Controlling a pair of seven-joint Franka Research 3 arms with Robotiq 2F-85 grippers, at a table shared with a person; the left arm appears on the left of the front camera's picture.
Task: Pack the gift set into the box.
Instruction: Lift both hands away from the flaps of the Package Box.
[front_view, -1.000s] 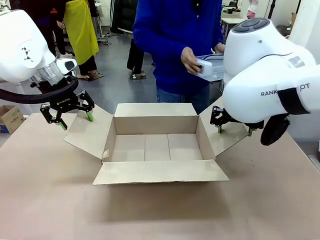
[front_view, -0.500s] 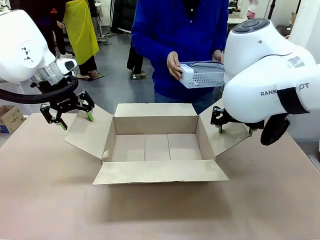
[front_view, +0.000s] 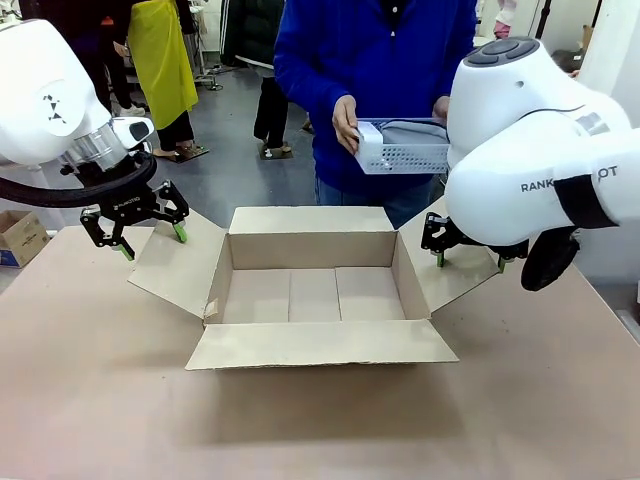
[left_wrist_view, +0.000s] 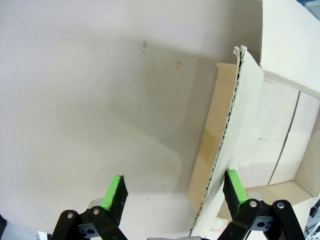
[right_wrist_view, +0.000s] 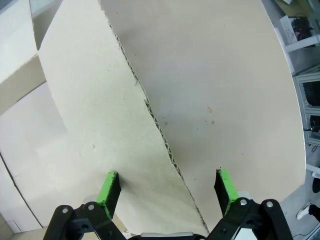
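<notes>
Brown corrugated carton (front_view: 315, 290) sits mid-counter, nearer the far edge, all four top flaps open and its inside bare. The near flap (front_view: 320, 343) lies out flat toward the near edge of the counter (front_view: 100, 410). The left flap (front_view: 172, 268) and right flap (front_view: 457, 268) splay out and upward toward the counter's left and right edges.

Left end effector (front_view: 155, 243) hangs at the outer edge of the left flap, fingers apart. In the left wrist view the flap's (left_wrist_view: 240, 125) cut corrugated edge runs up between the green pads of the end effector (left_wrist_view: 175, 190), close by one pad (left_wrist_view: 234, 186) — contact cannot be told.

Right end effector (front_view: 468, 262) is likewise spread, at the outer edge of the right flap. In the right wrist view the flap (right_wrist_view: 95, 110) passes between its two pads, with the end effector (right_wrist_view: 168, 186) not closed on it.

Gift set — off the counter, in the air beyond the far edge, above and behind the carton's far right corner. A person in a blue top holds the white perforated basket-tray (front_view: 405, 157) with one hand (front_view: 346, 122) at its end; the other hand (front_view: 440, 106) is partly hidden by the right arm. The grey pouch (front_view: 405, 128) shows above the tray's rim. The tray's other contents cannot be made out.
</notes>
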